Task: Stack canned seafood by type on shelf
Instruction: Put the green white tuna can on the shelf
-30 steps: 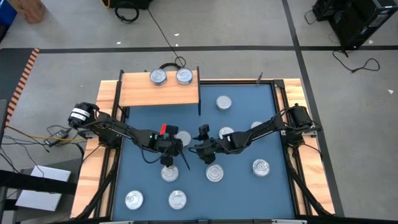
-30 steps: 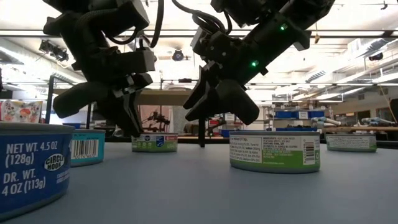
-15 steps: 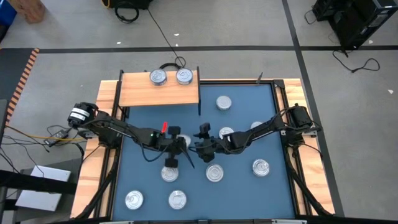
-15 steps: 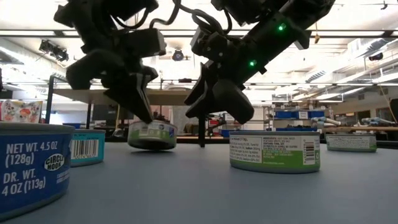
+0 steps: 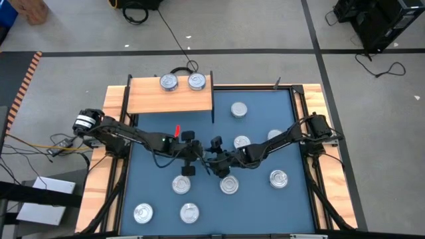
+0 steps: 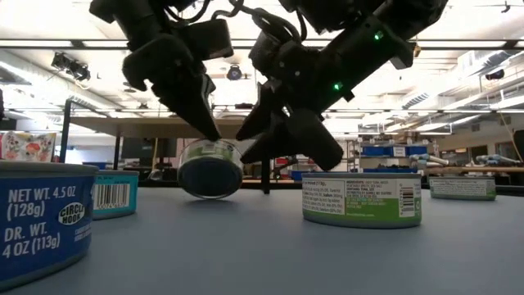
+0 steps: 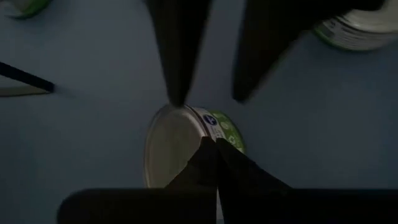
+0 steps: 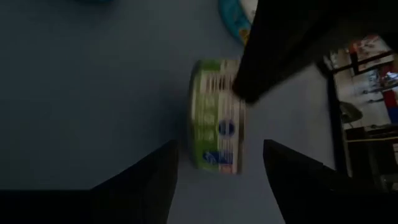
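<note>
Nearest the low camera, a blue can reads "NET WT. 4.5 OZ (128g)", "DR. WT. 4 OZ (113g)" and "CIRCLE HOOK". A teal can beside it shows a barcode, and a green-labelled can carries print too fine to read. The tipped can, green-labelled with a small blue logo, sits on its edge on the tabletop, its axis roughly level and one flat face turned toward the low camera. It lies between the two tools. The left tool has its fingers pressed together with the tips on the tipped can's upper rim. The right tool is spread, the tipped can just beyond its fingertips. Two cans stand on the shelf, well behind the tipped can.
</note>
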